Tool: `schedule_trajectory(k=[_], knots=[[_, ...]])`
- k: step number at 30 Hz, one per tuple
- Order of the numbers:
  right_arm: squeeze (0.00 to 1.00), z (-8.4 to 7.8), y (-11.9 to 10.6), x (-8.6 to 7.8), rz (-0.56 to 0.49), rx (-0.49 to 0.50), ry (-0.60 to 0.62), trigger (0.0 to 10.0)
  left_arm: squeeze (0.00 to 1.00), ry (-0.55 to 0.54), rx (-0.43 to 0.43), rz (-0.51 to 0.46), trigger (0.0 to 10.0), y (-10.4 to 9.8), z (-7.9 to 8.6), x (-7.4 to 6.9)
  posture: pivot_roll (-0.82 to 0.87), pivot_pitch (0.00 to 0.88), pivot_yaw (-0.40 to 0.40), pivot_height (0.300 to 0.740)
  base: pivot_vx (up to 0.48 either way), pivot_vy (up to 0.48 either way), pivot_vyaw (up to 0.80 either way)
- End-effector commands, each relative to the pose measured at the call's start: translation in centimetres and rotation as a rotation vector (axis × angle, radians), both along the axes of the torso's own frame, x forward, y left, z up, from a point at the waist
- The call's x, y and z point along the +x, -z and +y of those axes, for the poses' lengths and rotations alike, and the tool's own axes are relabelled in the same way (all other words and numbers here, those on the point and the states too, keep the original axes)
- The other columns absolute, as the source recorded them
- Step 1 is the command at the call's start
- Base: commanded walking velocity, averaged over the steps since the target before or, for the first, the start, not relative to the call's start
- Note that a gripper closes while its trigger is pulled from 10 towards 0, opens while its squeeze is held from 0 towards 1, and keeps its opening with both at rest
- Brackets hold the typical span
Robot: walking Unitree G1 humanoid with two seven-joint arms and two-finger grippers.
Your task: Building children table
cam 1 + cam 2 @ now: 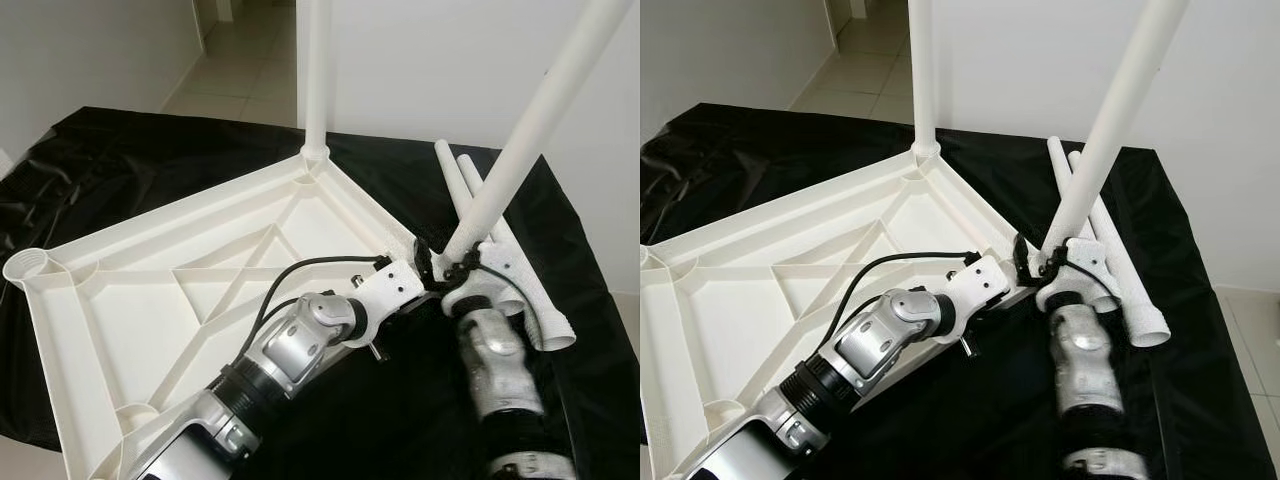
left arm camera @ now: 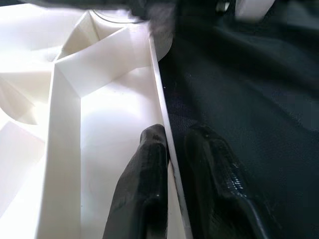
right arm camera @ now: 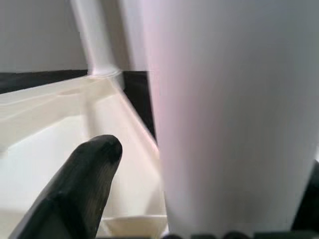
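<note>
One leg [image 1: 316, 70] stands fitted in the upturned tabletop [image 1: 130, 320]; my right hand [image 1: 447, 268] is open around a second leg [image 1: 520, 140] at its corner, my left hand [image 2: 169, 164] pinches the rim, two spare legs [image 1: 520, 280] wait.

I can read no text, label, brand, number or sign on anything in front of me here.
</note>
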State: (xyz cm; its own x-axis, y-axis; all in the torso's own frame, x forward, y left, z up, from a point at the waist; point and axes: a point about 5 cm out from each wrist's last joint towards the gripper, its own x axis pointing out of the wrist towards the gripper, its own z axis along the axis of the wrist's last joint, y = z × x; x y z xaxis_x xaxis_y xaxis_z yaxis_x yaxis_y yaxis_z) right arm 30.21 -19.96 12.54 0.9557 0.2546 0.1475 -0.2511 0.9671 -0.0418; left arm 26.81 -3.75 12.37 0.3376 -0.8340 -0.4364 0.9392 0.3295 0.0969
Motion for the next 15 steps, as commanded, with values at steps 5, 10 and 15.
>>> schedule_trajectory(k=[5,10,15], knots=[[0.0,-1.7,0.1,-0.1,0.039,-0.039,-0.16,10.0,0.0,0.131,0.055,0.133,10.0,2.3,-0.6,-1.9,-0.08,0.0,0.023,0.74,0.0,0.0,0.0],[0.0,-3.2,0.6,0.2,0.092,-0.067,-0.17,10.0,0.0,0.135,0.057,0.132,10.0,2.2,-0.5,-1.9,-0.08,0.0,0.024,0.74,0.0,0.0,0.0],[0.0,-3.8,1.1,0.3,0.123,-0.08,-0.17,10.0,0.0,0.132,0.057,0.133,10.0,2.2,-0.5,-1.9,-0.07,0.0,0.023,0.74,0.0,0.0,0.0]])
